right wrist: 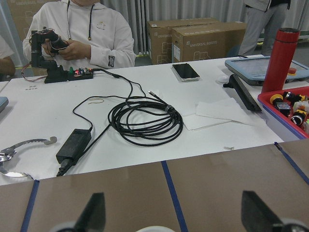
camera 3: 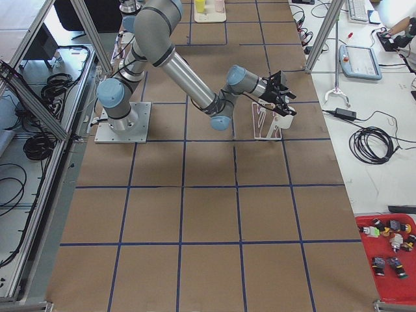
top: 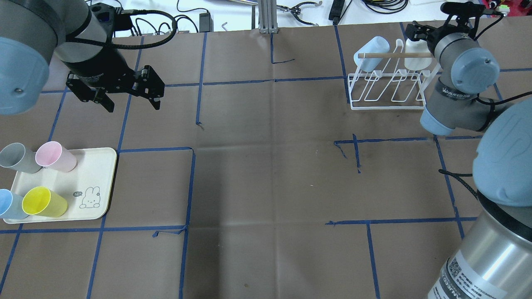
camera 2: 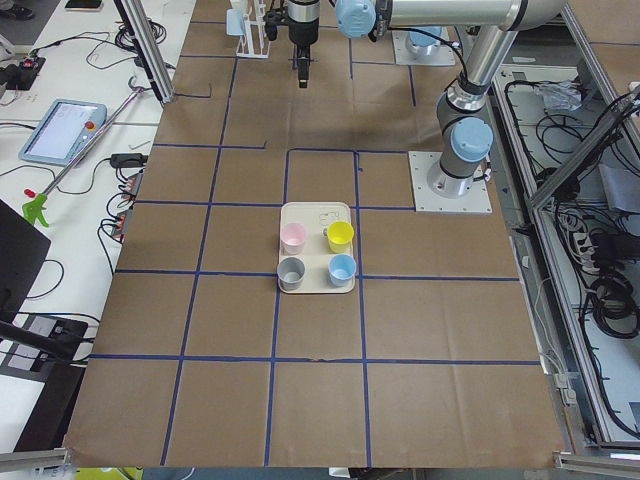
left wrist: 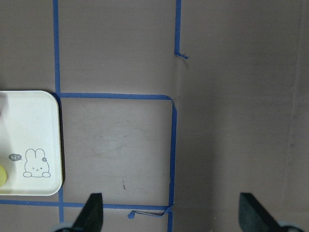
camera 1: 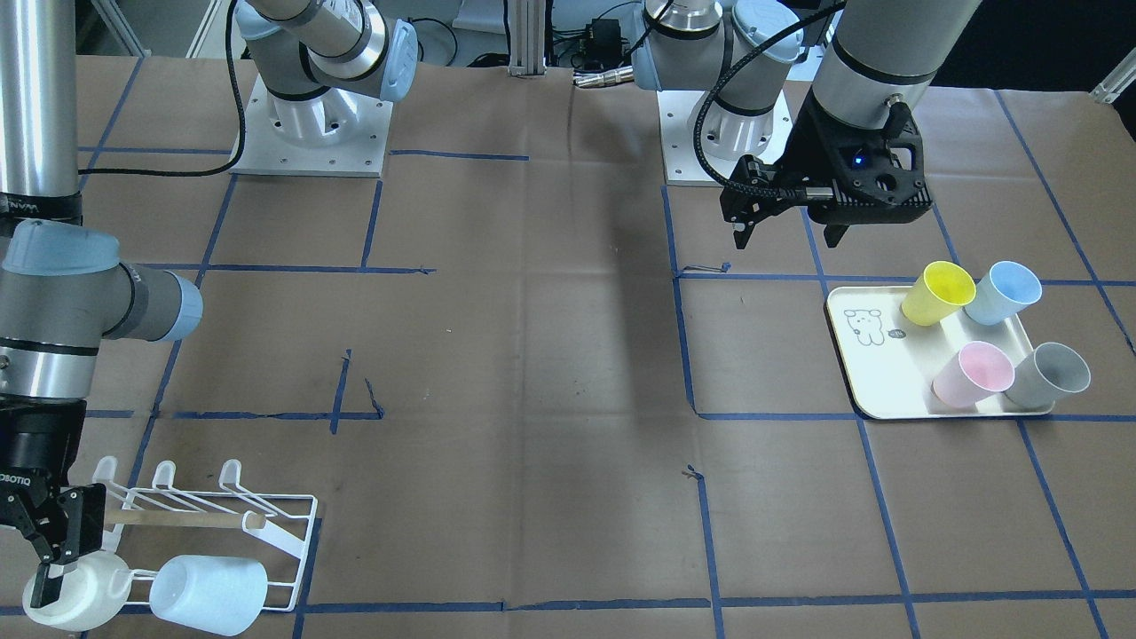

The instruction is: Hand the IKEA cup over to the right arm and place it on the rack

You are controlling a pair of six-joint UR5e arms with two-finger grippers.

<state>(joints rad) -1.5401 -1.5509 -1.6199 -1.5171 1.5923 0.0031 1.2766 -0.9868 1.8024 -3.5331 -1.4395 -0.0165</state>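
Front view: my right end effector [camera 1: 55, 559] straddles the white cup [camera 1: 84, 599] on the rack [camera 1: 297, 532], jaws apart, I judge to free it. Overhead: left end effector [top: 133, 107] hangs spread and empty near the tray [top: 99, 174], placed for another pick. Right wrist: cup rim low between its fingers [right wrist: 94, 215].

**A:** Any text you can actually read here?

**B:** A few bits. "OBOTIQ" on the right gripper [camera 1: 60, 555], "WANJEED" on the right arm [top: 455, 92], "UNIVERSAL ROBOTS" on the cardboard boxes [right wrist: 207, 41], and a tiny "hi" bubble beside the bunny [left wrist: 35, 163] on the tray [left wrist: 29, 125].
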